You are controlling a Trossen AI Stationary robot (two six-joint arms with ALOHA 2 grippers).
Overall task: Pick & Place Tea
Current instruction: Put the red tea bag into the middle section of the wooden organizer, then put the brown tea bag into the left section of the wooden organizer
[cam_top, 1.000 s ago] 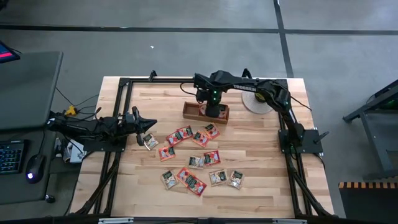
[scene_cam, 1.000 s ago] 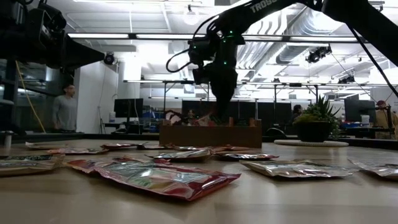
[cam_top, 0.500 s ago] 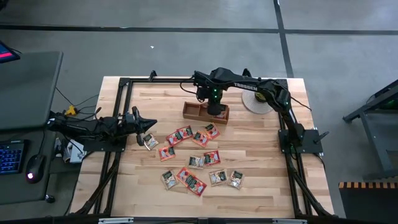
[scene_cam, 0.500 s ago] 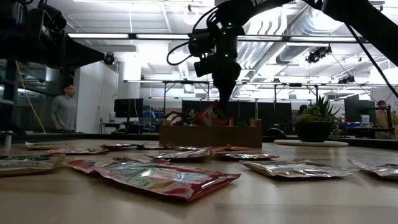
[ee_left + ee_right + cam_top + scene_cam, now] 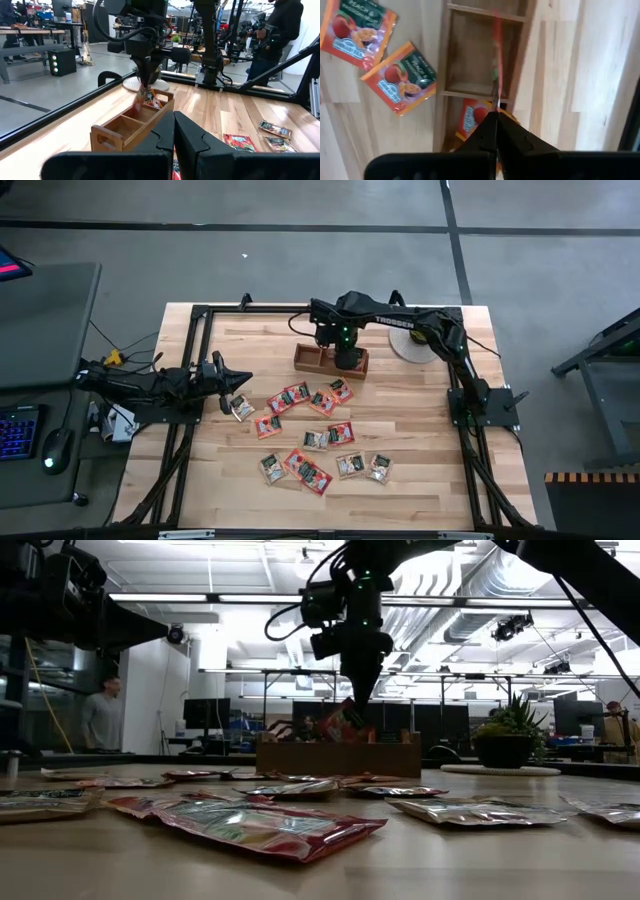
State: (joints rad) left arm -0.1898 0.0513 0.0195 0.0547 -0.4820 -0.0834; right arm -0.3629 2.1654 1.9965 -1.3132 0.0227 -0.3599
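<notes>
Right gripper [image 5: 496, 112] pinching red sachet [image 5: 496, 60] edge-on above tray [image 5: 449, 60]; "PEACH" sachets [image 5: 400, 75] beside.

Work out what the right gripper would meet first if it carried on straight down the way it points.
Likely the wooden tray: the right gripper, shut on a red-orange sachet, points down over its middle compartment, though depth is unclear.

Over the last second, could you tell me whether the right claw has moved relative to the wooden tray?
Yes. The right claw, shut on a tea sachet, has risen above the wooden tray.
</notes>
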